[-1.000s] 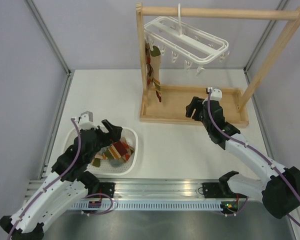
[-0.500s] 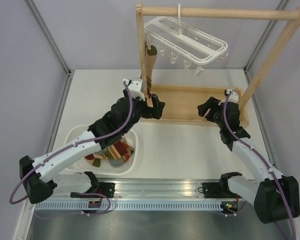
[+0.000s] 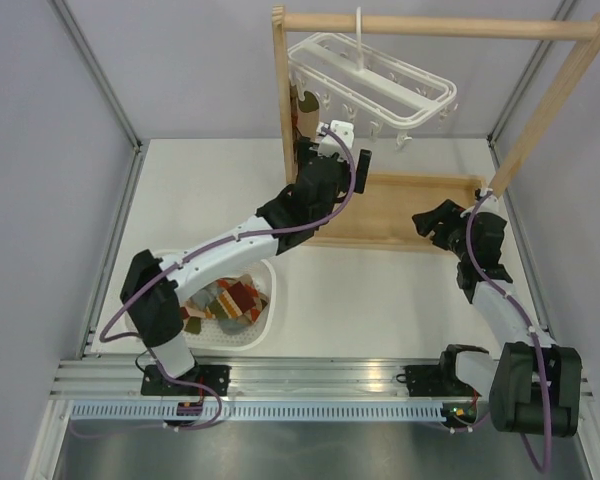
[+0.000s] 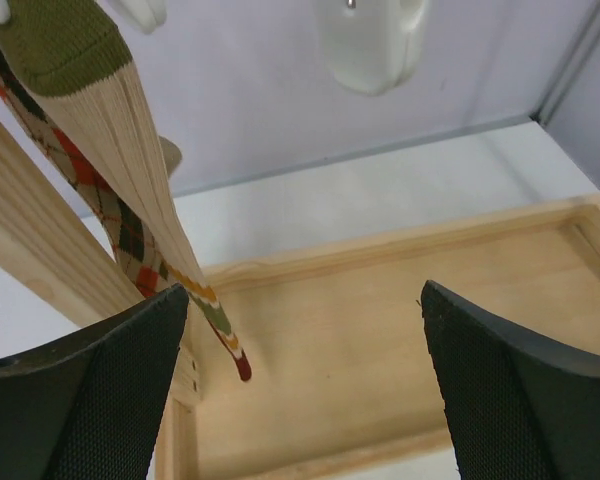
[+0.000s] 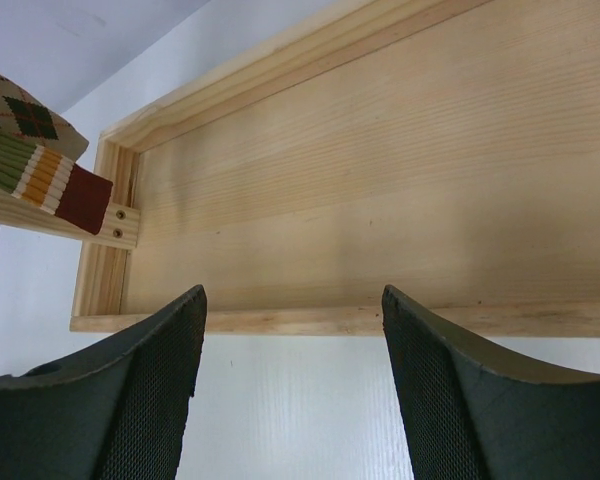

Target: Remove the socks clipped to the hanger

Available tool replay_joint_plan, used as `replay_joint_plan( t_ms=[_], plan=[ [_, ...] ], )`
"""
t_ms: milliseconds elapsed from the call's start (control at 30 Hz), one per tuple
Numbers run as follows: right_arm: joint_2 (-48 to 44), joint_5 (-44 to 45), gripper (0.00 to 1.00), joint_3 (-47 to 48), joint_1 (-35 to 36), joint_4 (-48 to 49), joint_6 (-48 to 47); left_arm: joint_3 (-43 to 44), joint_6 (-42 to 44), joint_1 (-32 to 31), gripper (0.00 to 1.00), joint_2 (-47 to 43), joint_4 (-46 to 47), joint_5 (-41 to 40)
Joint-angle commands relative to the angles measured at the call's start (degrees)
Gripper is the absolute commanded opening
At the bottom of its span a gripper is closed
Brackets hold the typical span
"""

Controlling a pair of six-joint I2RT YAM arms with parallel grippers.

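One patterned sock (image 4: 130, 200) with an olive cuff and a red toe hangs from a clip on the white hanger (image 3: 375, 68), beside the left wooden post. Its cuff shows in the top view (image 3: 302, 103) and its toe in the right wrist view (image 5: 42, 170). My left gripper (image 3: 307, 153) is open and empty beside the sock. In the left wrist view (image 4: 302, 300) the sock hangs just in front of the left finger (image 4: 100, 390), and I cannot tell whether they touch. My right gripper (image 3: 432, 218) is open and empty over the tray's front rim, as its wrist view (image 5: 292, 300) shows.
The wooden rack (image 3: 430, 25) holds the hanger over its tray (image 3: 395, 215). Empty white clips (image 4: 372, 40) dangle above my left gripper. A white basket (image 3: 265, 325) with several socks (image 3: 230, 300) sits at the front left.
My left arm swung from the basket up to the rack and now sits beside the hanging sock. My right gripper drew back to the right along the tray.
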Motion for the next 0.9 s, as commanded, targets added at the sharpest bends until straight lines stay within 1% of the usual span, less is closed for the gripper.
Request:
replay_joint_plan(
  t_ms=[0, 100, 233, 367, 600, 633, 867],
  plan=[
    [0.9, -5.6, 0.75, -1.1, -2.1, 5.5, -0.1, 6.7, 8.3, 0.5, 1.00, 4.6, 5.5, -8.1],
    [1.9, -8.0, 0.75, -2.0, -4.0, 6.4, -1.0, 10.3, 8.2, 2.0, 1.00, 8.1, 5.5, -10.1],
    [3.8, -11.7, 0.74, -3.5, -6.8, 9.2, -0.6, 11.0, 5.6, 4.9, 1.00, 9.5, 5.5, -10.6],
    [5.4, -14.4, 0.74, -4.0, -8.0, 12.3, 1.2, 11.3, 5.3, 6.7, 1.00, 10.4, 5.7, -10.9],
    [4.7, -14.7, 0.73, -4.5, -8.4, 12.6, 1.0, 12.3, 5.2, 9.7, 1.00, 13.1, 6.4, -8.1],
    [4.5, -14.7, 0.73, -4.5, -8.4, 12.5, 1.0, 12.3, 3.8, 10.2, 1.00, 13.4, 6.4, -7.5],
    [4.3, -14.6, 0.73, -4.6, -8.8, 12.2, 0.6, 12.3, 1.9, 11.1, 0.99, 14.5, 6.4, -6.2]
  ],
)
